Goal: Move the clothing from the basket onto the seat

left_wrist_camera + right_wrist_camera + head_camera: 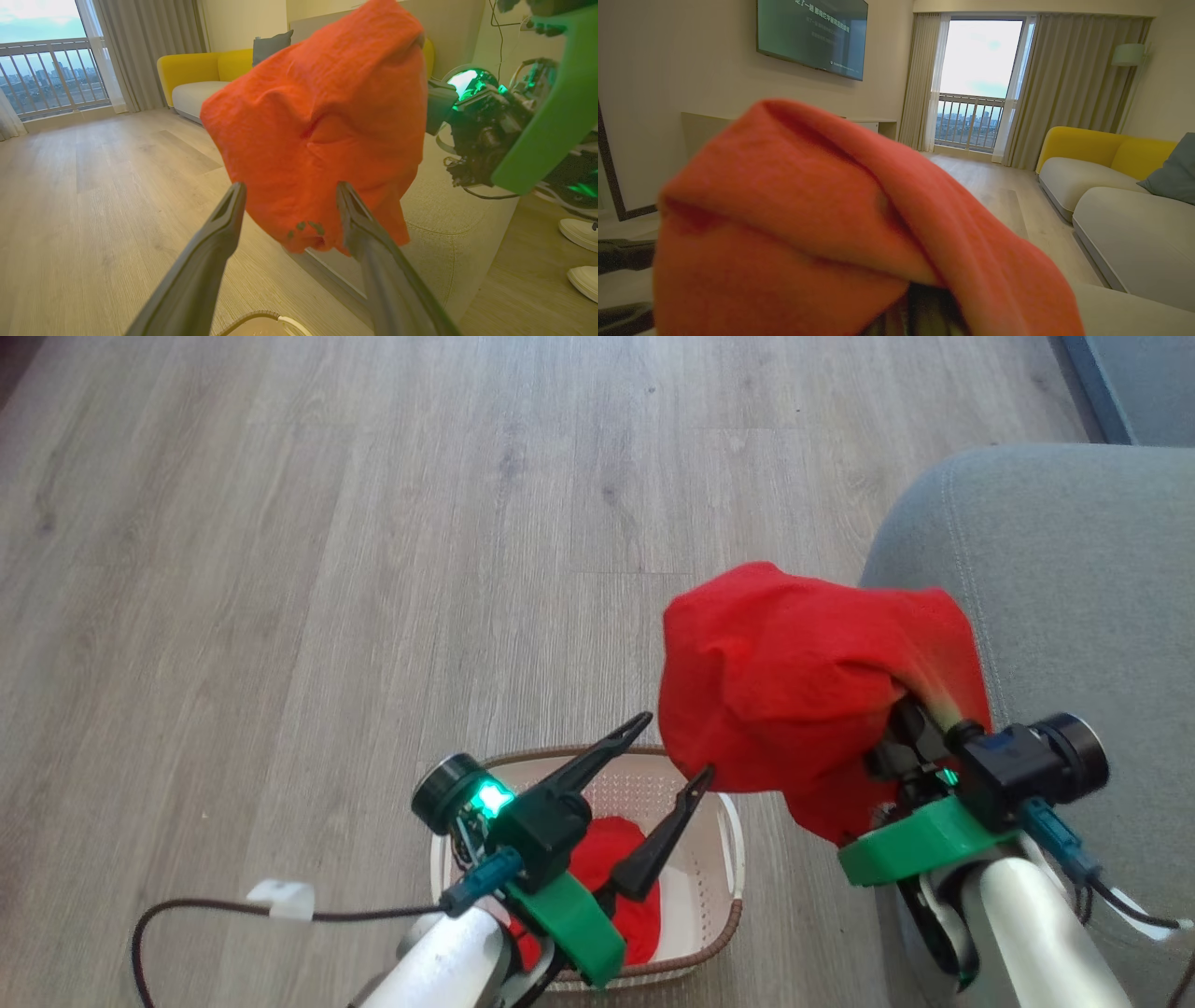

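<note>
A red piece of clothing (803, 681) hangs in the air, draped over my right gripper, whose fingers are hidden under it; the green right wrist mount (934, 835) shows below. It hovers at the edge of the grey-green seat (1074, 579). My left gripper (674, 747) stands open and empty above the cream basket (711, 947), just left of the cloth's lower edge. More red clothing (616, 868) lies in the basket. In the left wrist view the clothing (317, 121) hangs just beyond the spread fingers (219, 224). The clothing (808, 224) blocks most of the right wrist view.
Wooden floor (373, 523) stretches ahead and to the left. A black cable with a white clip (280, 896) trails at the lower left. A yellow sofa (196, 70) stands by the balcony window. White shoes (579, 233) rest on the floor past the seat.
</note>
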### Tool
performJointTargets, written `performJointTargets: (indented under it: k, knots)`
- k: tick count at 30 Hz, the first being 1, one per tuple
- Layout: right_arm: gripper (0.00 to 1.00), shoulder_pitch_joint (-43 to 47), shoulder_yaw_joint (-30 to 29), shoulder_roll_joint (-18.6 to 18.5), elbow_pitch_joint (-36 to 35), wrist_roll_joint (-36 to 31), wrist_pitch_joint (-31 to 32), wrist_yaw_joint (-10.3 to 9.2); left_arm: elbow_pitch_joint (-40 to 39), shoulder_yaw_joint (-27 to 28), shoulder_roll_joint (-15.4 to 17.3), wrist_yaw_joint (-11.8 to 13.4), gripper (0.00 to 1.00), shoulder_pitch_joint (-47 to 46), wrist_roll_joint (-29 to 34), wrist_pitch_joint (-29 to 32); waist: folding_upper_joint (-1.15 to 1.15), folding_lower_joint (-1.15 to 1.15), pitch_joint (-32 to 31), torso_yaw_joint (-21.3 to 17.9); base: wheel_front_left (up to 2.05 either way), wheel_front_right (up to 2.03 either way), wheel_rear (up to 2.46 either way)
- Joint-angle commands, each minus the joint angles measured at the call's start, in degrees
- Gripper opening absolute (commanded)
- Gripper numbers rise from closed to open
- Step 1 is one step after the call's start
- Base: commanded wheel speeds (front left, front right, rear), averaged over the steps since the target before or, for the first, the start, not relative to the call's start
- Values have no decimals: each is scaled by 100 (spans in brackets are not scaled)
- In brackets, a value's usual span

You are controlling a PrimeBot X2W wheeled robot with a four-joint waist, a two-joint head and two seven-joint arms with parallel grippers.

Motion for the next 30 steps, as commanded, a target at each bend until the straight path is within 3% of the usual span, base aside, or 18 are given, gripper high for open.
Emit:
performJointTargets:
  k: [1, 16, 30]
  knots:
    - [0, -96, 29, -28, -240, -44, -29, -1, -147, 189, 1, -4, 100, -65, 63, -29, 0, 0, -1, -12, 0, 0, 0]
    - [0, 559, -953, 125, -190, -88, -29, -1, -170, 268, 31, -4, 100, 352, 68, -29, 0, 0, 10, -139, 0, 0, 0]
    - [0, 689, -1183, 184, 10, -93, -29, -1, -127, 449, 4, -4, 100, 544, 65, -29, 0, 0, 42, -209, 0, 0, 0]
